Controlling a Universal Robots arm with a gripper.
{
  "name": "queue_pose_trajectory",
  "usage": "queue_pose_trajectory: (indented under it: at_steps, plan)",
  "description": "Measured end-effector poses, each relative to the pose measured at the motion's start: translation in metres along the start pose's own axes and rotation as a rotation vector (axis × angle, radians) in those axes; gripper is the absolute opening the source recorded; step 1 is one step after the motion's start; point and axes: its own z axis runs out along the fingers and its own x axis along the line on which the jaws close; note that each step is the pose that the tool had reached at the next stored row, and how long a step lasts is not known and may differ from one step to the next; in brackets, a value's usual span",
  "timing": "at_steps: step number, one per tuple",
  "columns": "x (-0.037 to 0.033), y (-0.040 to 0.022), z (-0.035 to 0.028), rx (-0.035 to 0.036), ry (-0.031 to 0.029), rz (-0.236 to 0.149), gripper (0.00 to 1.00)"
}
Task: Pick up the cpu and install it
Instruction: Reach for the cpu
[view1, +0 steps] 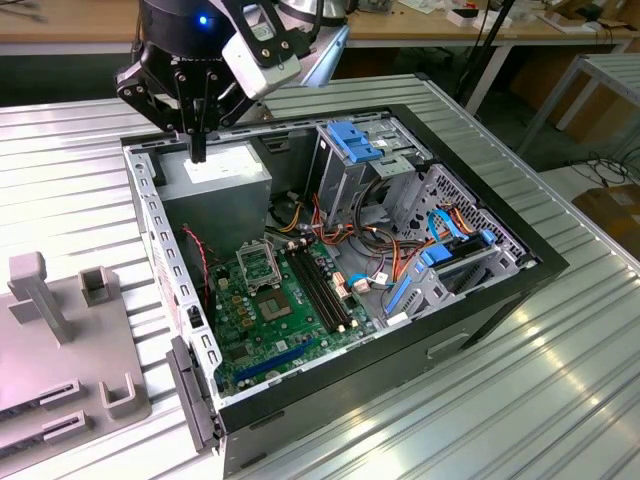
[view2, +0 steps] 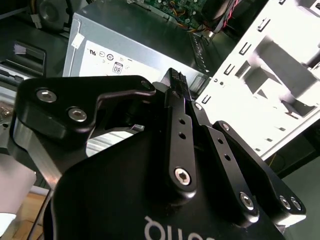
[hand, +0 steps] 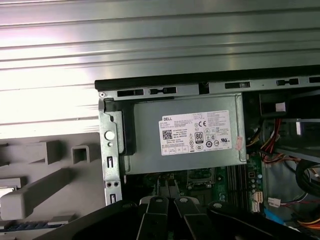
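Fingers (view1: 198, 140) pressed together, nothing seen between them. Gripper (view1: 198, 156) hovers over the power supply (view1: 225, 180). Cpu (view1: 278, 301) lies on the green motherboard (view1: 240, 335), at the gripper's 5 o'clock in the exterior view, well apart.

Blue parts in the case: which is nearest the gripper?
The blue bracket atop the drive cage, level with the gripper; the other blue pieces sit lower and farther, on the exterior view's right and on the motherboard.

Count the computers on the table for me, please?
1. The open computer case sits in the middle of the metal table, with the gripper above its power supply.
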Motion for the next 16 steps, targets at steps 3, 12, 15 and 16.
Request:
queue_pose_trajectory:
  at_steps: [3, 12, 15, 16]
  plan:
    - [0.0016, -0.0038, -0.0001, -0.0001, 0.0000, 0.000, 0.11]
    - [0.0170, -0.0075, -0.0002, -0.0001, 0.0000, 0.000, 0.11]
    - [0.0200, -0.0077, -0.0003, -0.0001, -0.0001, 0.000, 0.11]
    - [0.0207, -0.0078, -0.0003, -0.0001, -0.0001, 0.000, 0.11]
